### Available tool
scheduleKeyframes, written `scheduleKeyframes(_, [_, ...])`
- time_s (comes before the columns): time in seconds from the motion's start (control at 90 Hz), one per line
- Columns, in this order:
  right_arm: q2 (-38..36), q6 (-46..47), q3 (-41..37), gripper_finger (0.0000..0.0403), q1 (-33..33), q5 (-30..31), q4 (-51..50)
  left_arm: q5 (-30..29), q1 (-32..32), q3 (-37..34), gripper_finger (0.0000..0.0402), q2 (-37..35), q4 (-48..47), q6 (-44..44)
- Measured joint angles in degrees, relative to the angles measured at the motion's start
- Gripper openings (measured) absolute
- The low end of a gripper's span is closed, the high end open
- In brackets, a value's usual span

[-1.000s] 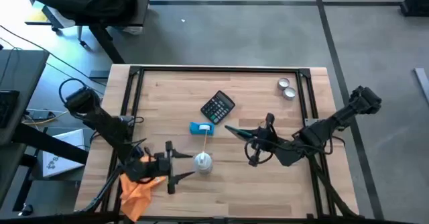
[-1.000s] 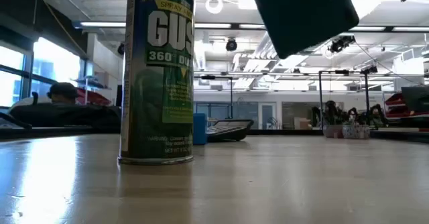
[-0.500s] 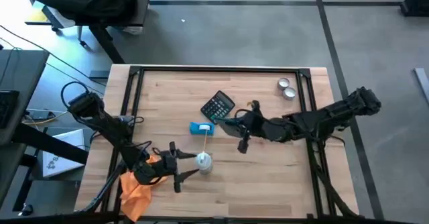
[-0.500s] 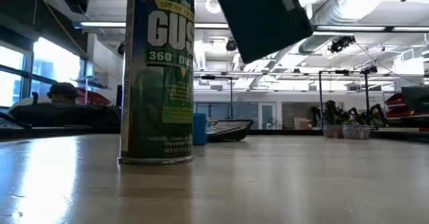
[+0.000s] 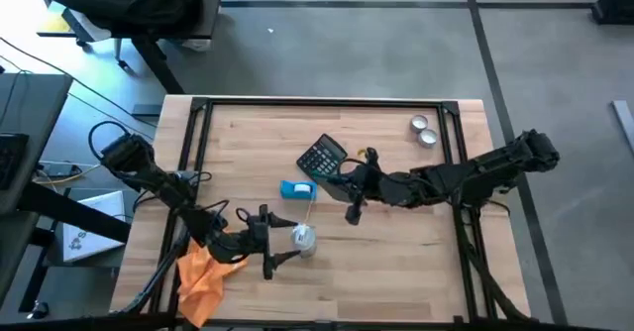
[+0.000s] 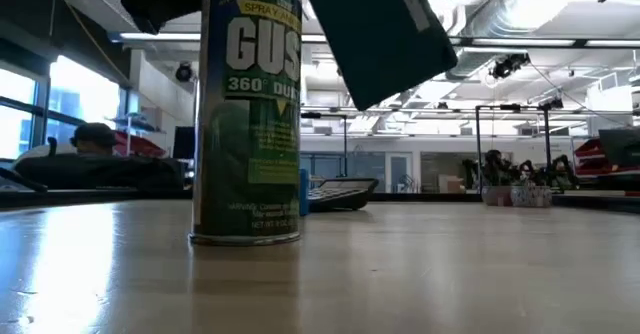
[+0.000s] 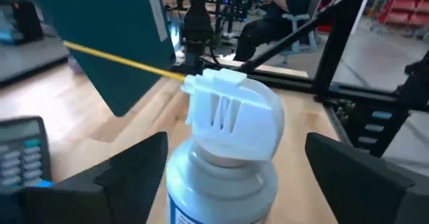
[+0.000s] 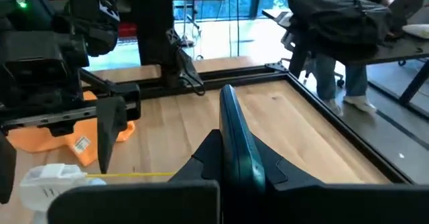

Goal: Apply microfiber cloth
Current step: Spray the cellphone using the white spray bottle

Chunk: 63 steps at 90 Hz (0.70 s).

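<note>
While the microfiber cloth [image 5: 203,275] lies unused at the worktop [image 5: 396,272] edge, the left gripper [image 5: 269,244] spreads open jaws around the spray can [image 5: 301,238]; the right gripper [image 5: 342,182] pinches a dark flat card [image 8: 236,140].

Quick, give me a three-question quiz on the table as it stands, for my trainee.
1. True or false: the left hand grips the microfiber cloth.
2. What lies between the calculator and the spray can? A. a blue box B. a stapler C. a mug
3. Fill in: the two small round tins sit at the table's far ____ corner.

Key: 1. False; its open fingers flank the spray can, and the cloth lies at the near left edge. 2. A; the right hand hovers beside it. 3. right.
</note>
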Motion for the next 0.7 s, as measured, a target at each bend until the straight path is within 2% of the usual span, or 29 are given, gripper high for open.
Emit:
scheduleKeyframes(0.1, [0.0, -1.4, 0.0, 0.0001, 0.0, 0.3, 0.6, 3.3, 1.2, 0.0, 0.0341, 0.0, -0.2, 2.2])
scheduleKeyframes(0.322, [0.0, -1.6, 0.0, 0.0001, -0.5, 0.5, 0.9, 15.5, 5.7, 0.0, 0.0340, -0.2, -1.1, 4.7])
scheduleKeyframes(0.7, [0.0, 0.5, 0.0, 0.0001, -0.5, 0.5, 0.9, 29.8, 11.4, 0.0, 0.0340, -7.3, -10.0, 12.1])
